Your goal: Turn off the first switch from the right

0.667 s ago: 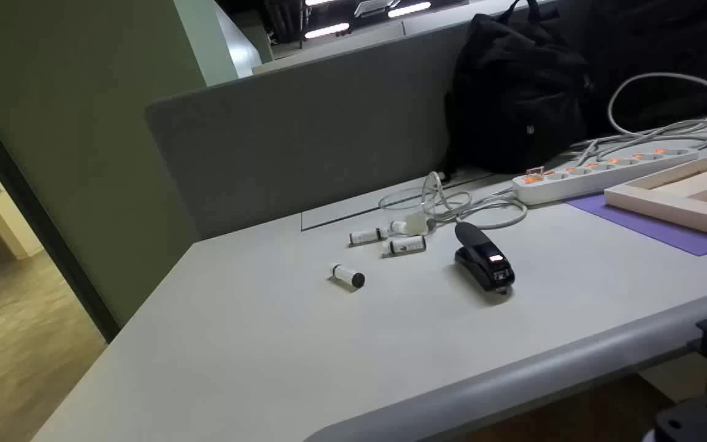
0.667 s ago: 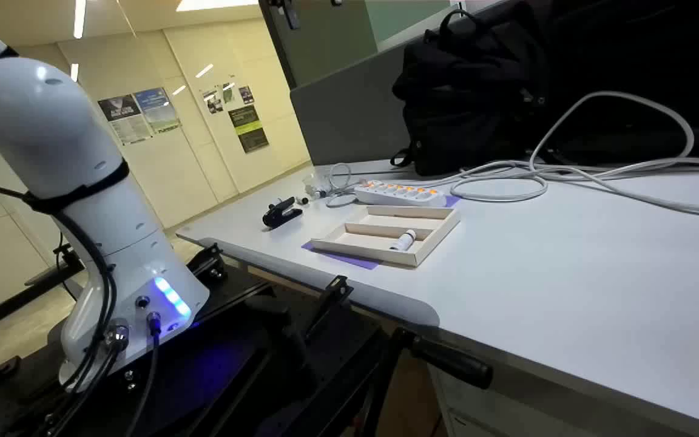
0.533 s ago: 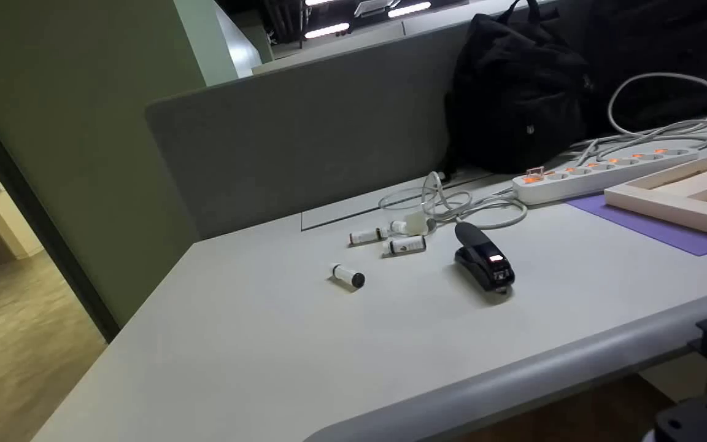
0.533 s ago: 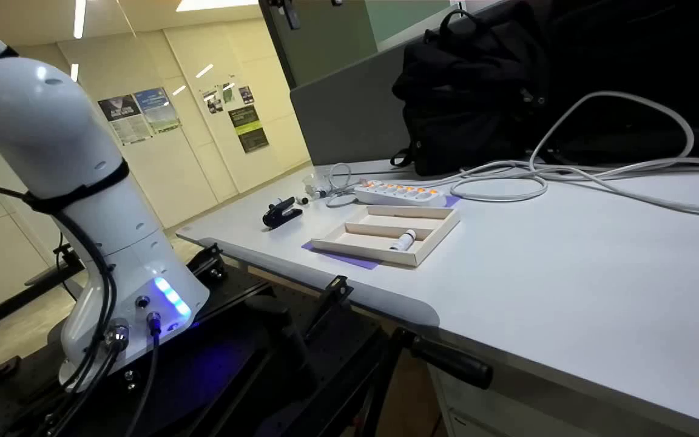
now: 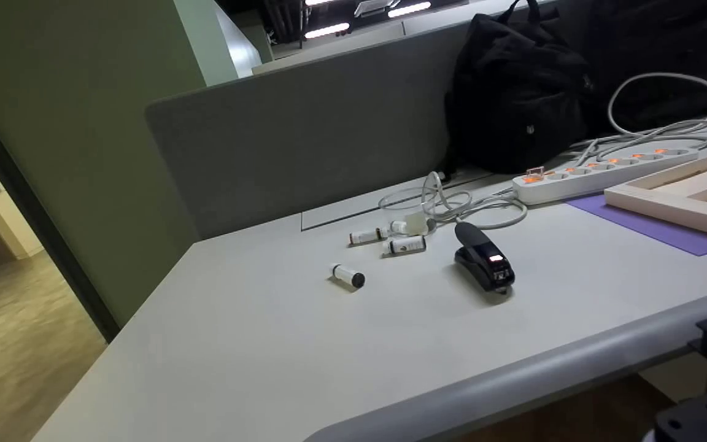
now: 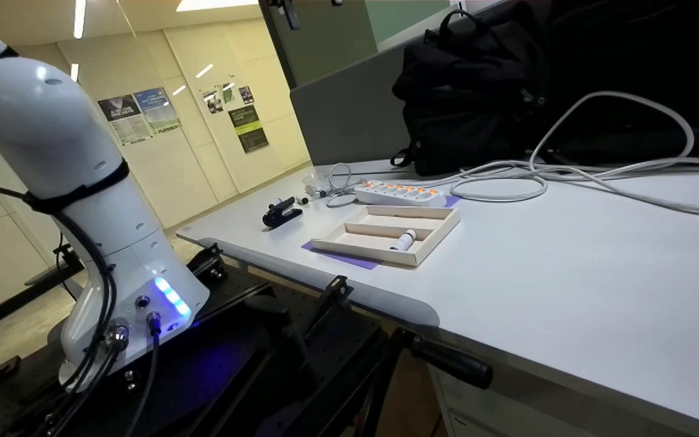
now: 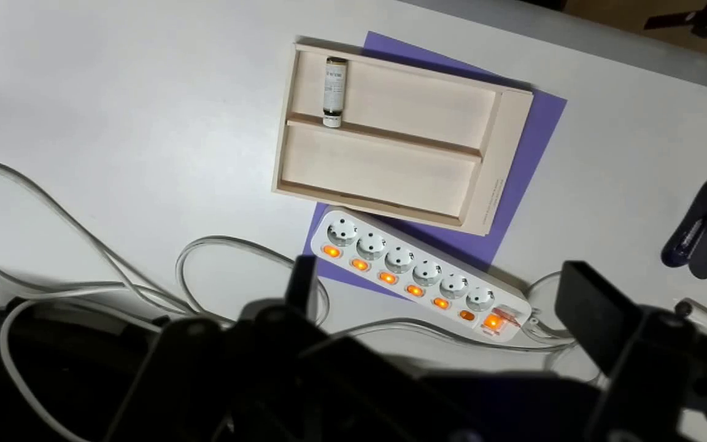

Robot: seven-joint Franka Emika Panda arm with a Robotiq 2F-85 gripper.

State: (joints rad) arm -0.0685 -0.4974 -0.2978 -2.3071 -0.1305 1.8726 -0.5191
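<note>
A white power strip [image 7: 405,281] lies on the table, also seen in both exterior views [image 5: 605,184] [image 6: 395,197]. It has a row of sockets with small orange switches. In the wrist view the end switch [image 7: 331,251] farthest from the cord is lit; this is the right-end switch [image 6: 433,192] in an exterior view. The small switch [image 7: 467,315] beside the square main switch [image 7: 493,321] is dark. The main switch is lit, its clear cover raised. My gripper [image 7: 441,279] is open and empty, fingers spread over the strip, apart from it. The gripper's fingertips show at the top edge of one exterior view.
A wooden tray [image 7: 384,136] holding a small bottle [image 7: 334,92] lies beside the strip on a purple sheet [image 7: 534,147]. Loose white cables [image 7: 92,242] and a black backpack [image 6: 465,91] are behind. A black stapler [image 5: 485,258] and several small bottles [image 5: 347,275] lie beyond the cord end.
</note>
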